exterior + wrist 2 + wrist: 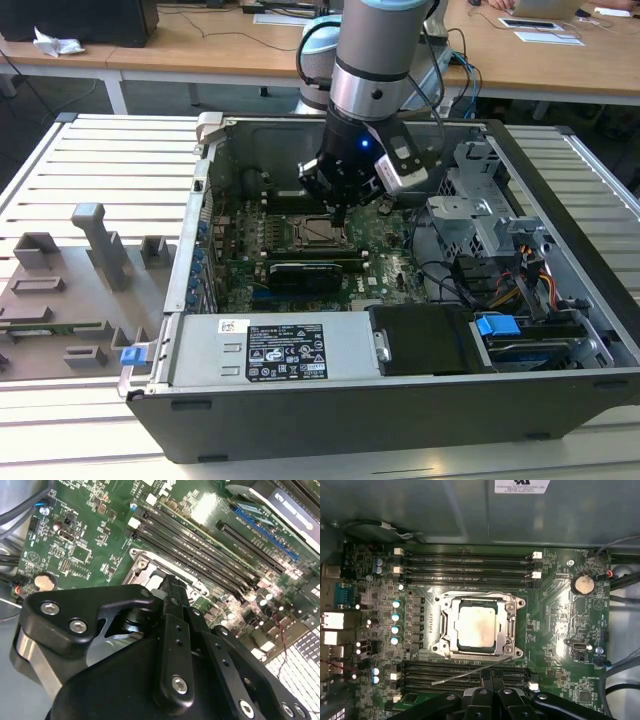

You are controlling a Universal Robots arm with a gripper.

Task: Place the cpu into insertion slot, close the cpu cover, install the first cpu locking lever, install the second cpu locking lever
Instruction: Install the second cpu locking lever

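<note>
The cpu (476, 625) sits seated in the insertion slot (445, 611), with the cpu cover (513, 622) closed around it. The gripper (492, 676), fingers clenched together and grasping nothing, hovers beside the slot.

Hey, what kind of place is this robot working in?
Probably a lab or workshop: an open computer case lies on a slatted metal workbench, with wooden desks behind and grey fixture blocks alongside.

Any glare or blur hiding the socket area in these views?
First wrist view: a soft sheen on the cpu, its edges readable. Second wrist view: the pincer looms close, blocking much of the insertion slot; glare washes the board beyond. Exterior view: evenly lit.
</note>
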